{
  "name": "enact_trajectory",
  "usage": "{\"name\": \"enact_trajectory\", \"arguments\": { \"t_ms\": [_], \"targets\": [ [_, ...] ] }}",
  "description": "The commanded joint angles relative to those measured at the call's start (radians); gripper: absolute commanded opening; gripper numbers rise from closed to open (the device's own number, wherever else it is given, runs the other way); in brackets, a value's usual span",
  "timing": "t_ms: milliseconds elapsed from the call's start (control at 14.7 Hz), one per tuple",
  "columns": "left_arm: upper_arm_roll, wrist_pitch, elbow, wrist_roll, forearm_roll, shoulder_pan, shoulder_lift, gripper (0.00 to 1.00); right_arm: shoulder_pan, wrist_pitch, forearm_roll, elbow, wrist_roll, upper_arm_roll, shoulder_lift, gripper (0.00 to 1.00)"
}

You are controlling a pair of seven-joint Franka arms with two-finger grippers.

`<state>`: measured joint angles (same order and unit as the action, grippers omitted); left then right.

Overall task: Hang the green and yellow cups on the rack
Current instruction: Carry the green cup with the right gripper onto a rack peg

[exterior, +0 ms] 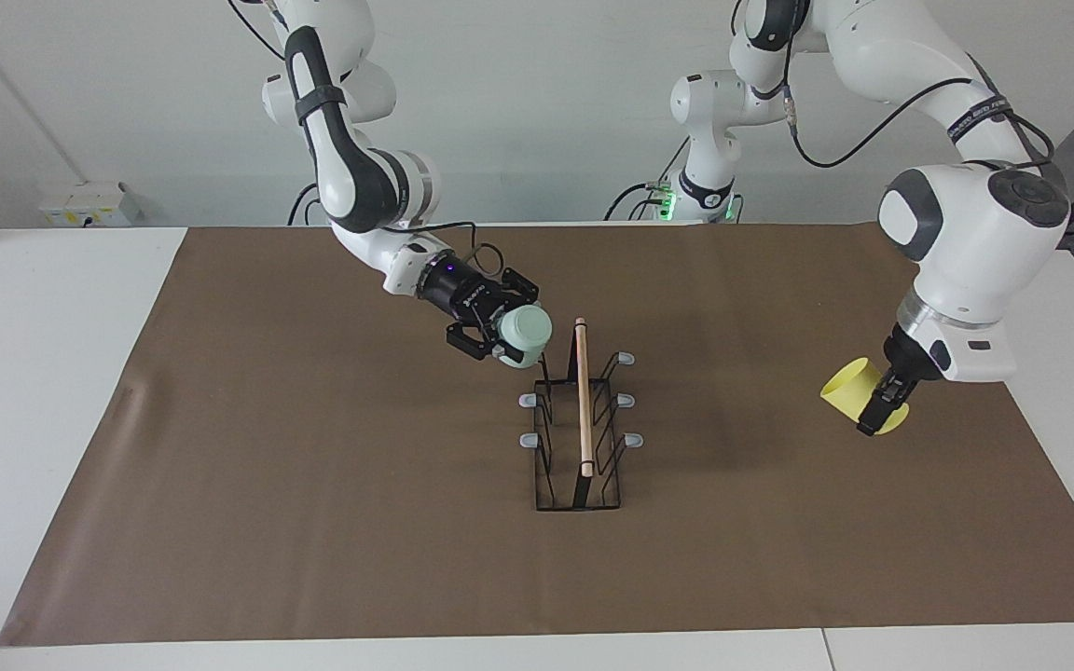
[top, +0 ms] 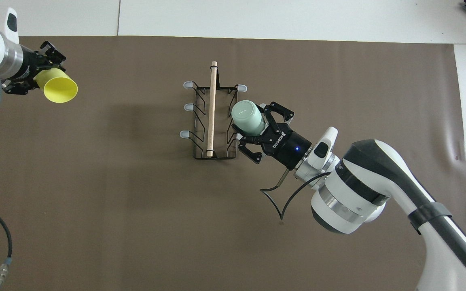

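Here the right gripper (exterior: 506, 337) is clamped on the green cup (exterior: 524, 334). The cup sits between its fingers, tilted upside down with its flat bottom pointing mostly up. The cup is up in the air, right at the rack (exterior: 578, 419), at the prong on the right arm's side that is nearest to the robots. That prong is hidden by the cup, so I cannot tell if they touch. The rack stands in the middle of the brown mat (exterior: 313, 485), with a wooden rod (exterior: 583, 396) along its top.

The left gripper (exterior: 882, 403) is clamped on the yellow cup (exterior: 849, 390). Its fingers pinch the cup at the narrow end, and the open mouth points toward the rack. This cup hangs over the mat at the left arm's end of the table (exterior: 24, 373), well apart from the rack.
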<state>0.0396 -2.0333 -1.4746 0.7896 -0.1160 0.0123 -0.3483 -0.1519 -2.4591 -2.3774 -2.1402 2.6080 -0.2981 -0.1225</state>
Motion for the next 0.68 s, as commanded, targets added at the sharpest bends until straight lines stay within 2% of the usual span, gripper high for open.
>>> {"name": "enact_trajectory", "arguments": {
  "t_ms": [0,204,408,612],
  "targets": [
    [-0.01,-0.027,-0.018,0.111,-0.128,0.047,0.04,0.0,0.005,-0.006,-0.04,-0.015,0.047,-0.004,-0.008,0.0],
    [-0.013,-0.12,-0.018,0.129,-0.197,0.1,0.045,0.0,-0.015,-0.008,-0.095,-0.03,0.05,-0.003,-0.009,0.0],
    [-0.01,-0.226,-0.027,0.361,-0.315,0.136,0.045,0.0,-0.063,-0.032,-0.161,-0.03,0.053,-0.003,-0.014,0.0],
    [-0.01,-0.327,-0.049,0.41,-0.34,0.17,0.054,0.0,-0.067,-0.04,-0.166,-0.032,0.073,-0.003,-0.014,0.0]
  ]
}}
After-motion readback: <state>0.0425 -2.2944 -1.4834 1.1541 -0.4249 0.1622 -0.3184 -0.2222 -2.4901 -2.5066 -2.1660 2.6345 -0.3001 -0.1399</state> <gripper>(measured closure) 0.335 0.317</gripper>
